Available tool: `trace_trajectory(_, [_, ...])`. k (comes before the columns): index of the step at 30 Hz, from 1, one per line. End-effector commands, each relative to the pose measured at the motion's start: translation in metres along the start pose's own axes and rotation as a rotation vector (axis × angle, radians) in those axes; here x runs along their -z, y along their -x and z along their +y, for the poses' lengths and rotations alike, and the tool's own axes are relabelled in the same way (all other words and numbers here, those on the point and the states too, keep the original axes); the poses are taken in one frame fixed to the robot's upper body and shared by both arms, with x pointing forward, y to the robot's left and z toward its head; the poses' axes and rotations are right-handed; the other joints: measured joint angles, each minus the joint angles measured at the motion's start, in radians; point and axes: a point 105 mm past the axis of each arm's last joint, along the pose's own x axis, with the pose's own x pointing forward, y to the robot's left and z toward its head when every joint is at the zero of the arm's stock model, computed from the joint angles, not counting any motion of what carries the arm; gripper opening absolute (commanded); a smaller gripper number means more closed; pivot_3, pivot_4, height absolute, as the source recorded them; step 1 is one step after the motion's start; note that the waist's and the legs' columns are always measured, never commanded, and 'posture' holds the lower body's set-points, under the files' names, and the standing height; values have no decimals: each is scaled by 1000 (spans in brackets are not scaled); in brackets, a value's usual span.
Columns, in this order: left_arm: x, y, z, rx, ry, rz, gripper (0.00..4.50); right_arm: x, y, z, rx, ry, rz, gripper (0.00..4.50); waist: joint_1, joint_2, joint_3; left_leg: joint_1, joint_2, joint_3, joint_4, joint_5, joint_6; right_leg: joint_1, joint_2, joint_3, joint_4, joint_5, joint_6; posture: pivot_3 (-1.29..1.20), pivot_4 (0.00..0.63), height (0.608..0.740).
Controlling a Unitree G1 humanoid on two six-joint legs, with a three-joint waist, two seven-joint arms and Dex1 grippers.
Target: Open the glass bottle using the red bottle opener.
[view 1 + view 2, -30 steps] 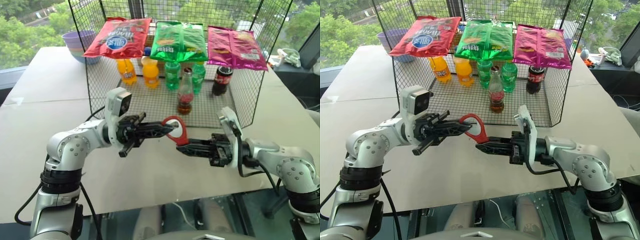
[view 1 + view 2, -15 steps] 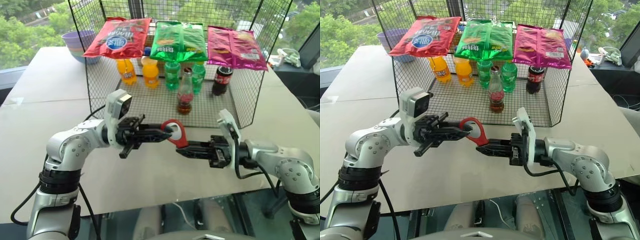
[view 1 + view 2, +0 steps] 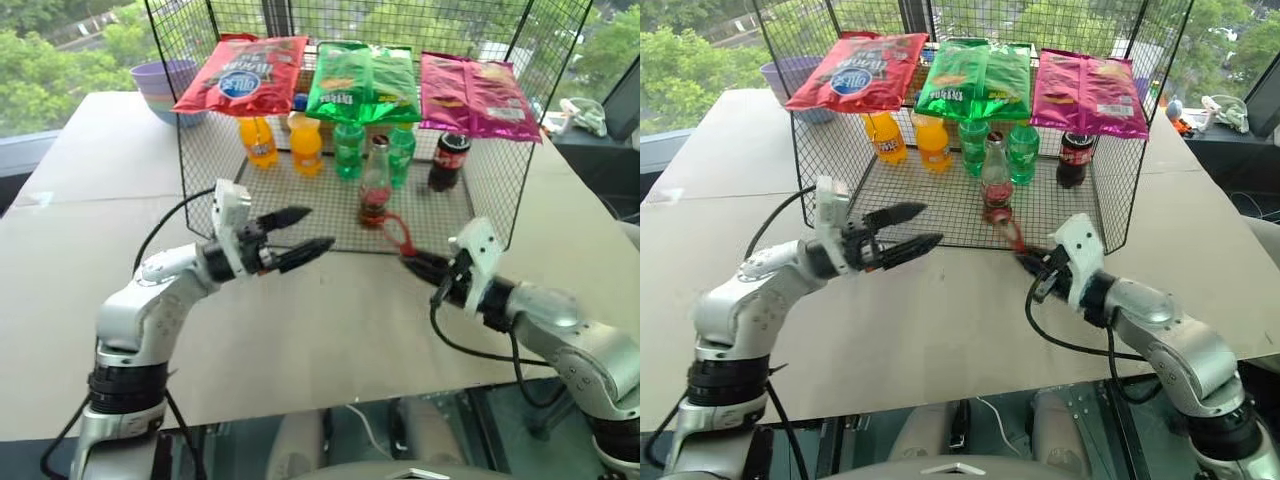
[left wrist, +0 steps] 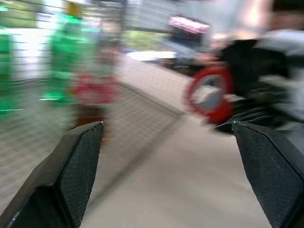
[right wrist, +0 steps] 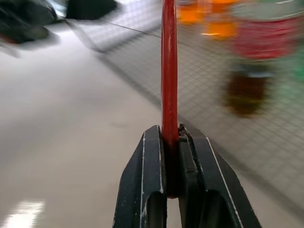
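The red bottle opener (image 3: 1011, 233) is clamped in the right gripper (image 3: 1032, 263); the left gripper (image 3: 912, 228), spread wide and empty, must steady the glass bottle (image 3: 996, 178) next

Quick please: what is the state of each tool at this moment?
Left tool: open, holding nothing.
Right tool: closed on the red bottle opener.
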Motion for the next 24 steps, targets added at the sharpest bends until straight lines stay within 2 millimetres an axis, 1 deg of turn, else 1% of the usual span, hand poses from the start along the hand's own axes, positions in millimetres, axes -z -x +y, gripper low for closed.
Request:
trace_trajectory(1, [-17,-16,12,-179,-231,-11,4456,-20,7,-7,167,135,-60,0,6,0,0,0,0,0,0,0,0,0,0,0,0,0,0,0,150,740])
trace_trajectory(3, [-20,-26,11,-160,-219,-47,4456,-24,9,-9,225,253,-26,0,8,1,0,0,0,0,-1,0,0,0,1,0,0,0,0,0,150,740])
trace_trajectory(5, [-21,-37,13,-157,-233,-44,4456,-29,18,-18,324,503,66,0,8,1,1,0,0,1,-1,0,0,-1,1,0,0,0,0,0,150,740])
trace_trajectory(6, [-20,-41,10,-104,-230,-39,4456,-32,20,-18,331,570,86,0,8,2,1,-1,0,1,0,0,0,-1,1,0,0,0,0,0,150,740])
trace_trajectory(8, [-15,-46,17,-124,-195,-12,4456,-35,23,-18,341,663,91,0,8,1,1,-1,-1,2,0,0,0,-1,0,0,0,0,0,0,150,740])
trace_trajectory(10, [-12,-49,17,-112,-175,-4,4456,-34,23,-19,356,687,92,0,5,1,1,-1,0,2,0,0,0,-1,1,-1,0,0,0,0,150,740])
trace_trajectory(13, [-14,-57,15,-57,-150,-23,4456,-31,25,-25,401,768,115,0,6,1,1,-1,0,2,-1,0,0,-1,2,-1,0,0,0,0,150,740])
trace_trajectory(16, [-14,-66,7,21,-143,-26,4456,-29,26,-29,432,810,129,0,9,1,1,-2,0,2,-1,0,0,-1,2,-1,-1,0,0,0,150,740])
trace_trajectory(24, [-10,-104,19,7,-169,10,4456,-28,25,-31,475,737,114,0,8,1,1,-2,-1,3,1,0,0,0,2,-2,-1,0,0,0,150,740])
